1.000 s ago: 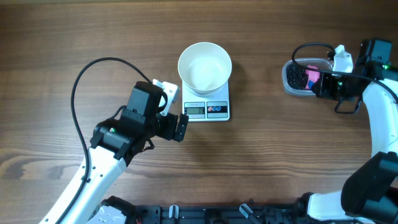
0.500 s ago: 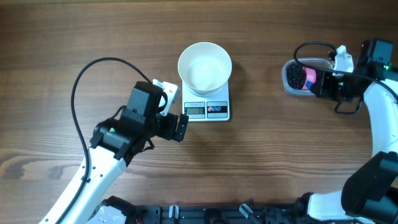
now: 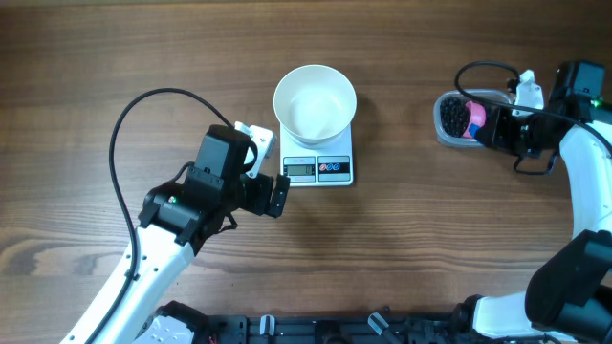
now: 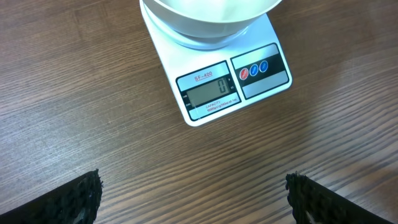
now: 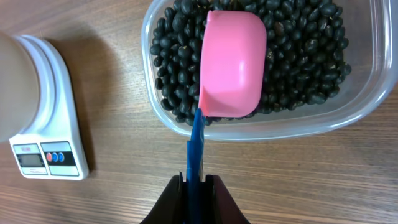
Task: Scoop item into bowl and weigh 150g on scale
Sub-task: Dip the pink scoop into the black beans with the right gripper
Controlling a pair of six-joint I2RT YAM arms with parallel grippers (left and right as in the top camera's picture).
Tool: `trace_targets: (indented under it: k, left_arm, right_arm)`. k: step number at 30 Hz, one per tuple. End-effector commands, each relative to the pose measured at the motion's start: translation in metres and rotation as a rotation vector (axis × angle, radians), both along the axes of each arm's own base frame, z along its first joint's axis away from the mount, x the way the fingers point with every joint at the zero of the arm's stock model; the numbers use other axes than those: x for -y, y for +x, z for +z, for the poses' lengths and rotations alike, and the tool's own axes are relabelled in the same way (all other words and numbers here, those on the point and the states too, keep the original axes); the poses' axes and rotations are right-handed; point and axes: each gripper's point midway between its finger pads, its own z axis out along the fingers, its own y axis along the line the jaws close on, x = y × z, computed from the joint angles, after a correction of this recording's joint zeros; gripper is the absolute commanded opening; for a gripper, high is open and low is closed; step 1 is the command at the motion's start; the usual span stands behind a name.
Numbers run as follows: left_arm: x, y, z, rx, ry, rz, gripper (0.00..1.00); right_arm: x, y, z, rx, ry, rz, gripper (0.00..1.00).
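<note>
Pink scoop in beans, bowl empty

Right fingers are clamped on the blue handle. The scoop lies on the beans in the clear tub, well apart from the scale. Left fingers are wide apart, holding nothing, just before the scale. The bowl sits on the scale, empty, and the display reads 0. Step: loading the first scoop. Next move likely: dig in, level the scoop, lift and carry it to the bowl without spilling.

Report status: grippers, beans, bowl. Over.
Left gripper open, short of scale. Right gripper shut on pink scoop handle, scoop in tub of black beans. White bowl empty on scale; nothing between tub and bowl.
</note>
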Motion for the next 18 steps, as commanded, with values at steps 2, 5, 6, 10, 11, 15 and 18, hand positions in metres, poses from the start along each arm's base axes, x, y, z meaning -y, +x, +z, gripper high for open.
trace_targets:
  k: [2,5,6,10,11,15,18]
  left_arm:
    - [-0.003,0.0,-0.005,-0.006,0.019,-0.001,1.0]
    - [-0.003,0.0,-0.005,-0.006,0.019,-0.001,1.0]
    - [-0.003,0.0,-0.005,-0.006,0.019,-0.001,1.0]
    - [-0.003,0.0,-0.005,-0.006,0.019,-0.001,1.0]
    - [-0.003,0.0,-0.005,-0.006,0.019,-0.001,1.0]
    - [-0.003,0.0,-0.005,-0.006,0.019,-0.001,1.0]
    - [-0.003,0.0,-0.005,-0.006,0.019,-0.001,1.0]
  right_arm:
    - [-0.009,-0.001,-0.004,-0.005,0.145,-0.012,0.04]
    - [-0.002,-0.001,-0.002,0.008,0.168,-0.029,0.04]
    - [0.002,-0.002,-0.003,0.006,0.168,-0.038,0.04]
    - [0.007,-0.005,-0.005,0.003,0.191,-0.039,0.04]
    - [0.005,-0.005,-0.006,0.004,0.203,-0.031,0.05]
    - [-0.001,-0.002,-0.009,0.008,0.259,-0.013,0.04]
    - [-0.004,0.002,-0.008,0.025,0.289,-0.009,0.04]
